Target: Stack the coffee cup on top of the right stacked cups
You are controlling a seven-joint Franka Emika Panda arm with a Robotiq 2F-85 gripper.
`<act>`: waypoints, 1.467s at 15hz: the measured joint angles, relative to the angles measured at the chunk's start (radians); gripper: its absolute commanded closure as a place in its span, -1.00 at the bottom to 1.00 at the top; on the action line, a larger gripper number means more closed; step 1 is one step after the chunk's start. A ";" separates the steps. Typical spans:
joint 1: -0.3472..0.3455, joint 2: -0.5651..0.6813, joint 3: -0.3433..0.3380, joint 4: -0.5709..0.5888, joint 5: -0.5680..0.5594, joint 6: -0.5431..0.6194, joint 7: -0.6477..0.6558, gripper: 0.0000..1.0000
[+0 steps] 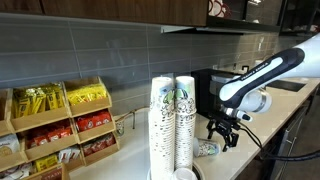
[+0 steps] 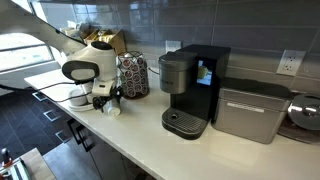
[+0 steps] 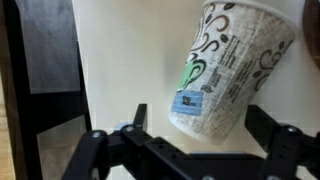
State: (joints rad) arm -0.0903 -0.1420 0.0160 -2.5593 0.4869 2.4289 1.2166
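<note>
The coffee cup [image 3: 225,65], white paper with green and dark print, lies on its side on the pale counter. It also shows in both exterior views [image 1: 208,149] [image 2: 112,109]. My gripper [image 3: 200,120] is open and hangs just above it, one finger on either side of the cup's narrow base, not closed on it. It shows in both exterior views [image 1: 222,131] [image 2: 104,99]. The right stacked cups [image 1: 186,125] stand as a tall column beside the twin column [image 1: 162,125], a little away from the gripper. Both columns [image 2: 132,75] stand left of the arm in exterior view 1.
A black coffee machine [image 2: 192,90] and a grey box-like appliance [image 2: 250,112] stand on the counter [image 2: 150,140] against the tiled wall. A wooden rack of snack packets [image 1: 60,125] stands past the columns. The counter's front edge is close to the cup.
</note>
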 measured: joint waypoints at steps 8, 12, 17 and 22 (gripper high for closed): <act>0.020 0.047 0.000 0.008 0.043 0.050 0.061 -0.22; 0.026 0.056 0.000 0.012 0.044 0.064 0.075 0.28; 0.030 0.041 -0.001 0.019 0.052 0.111 0.016 0.41; 0.030 -0.060 -0.028 0.016 0.072 0.138 -0.234 0.43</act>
State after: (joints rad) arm -0.0604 -0.2021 -0.0121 -2.5431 0.5594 2.5669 0.9827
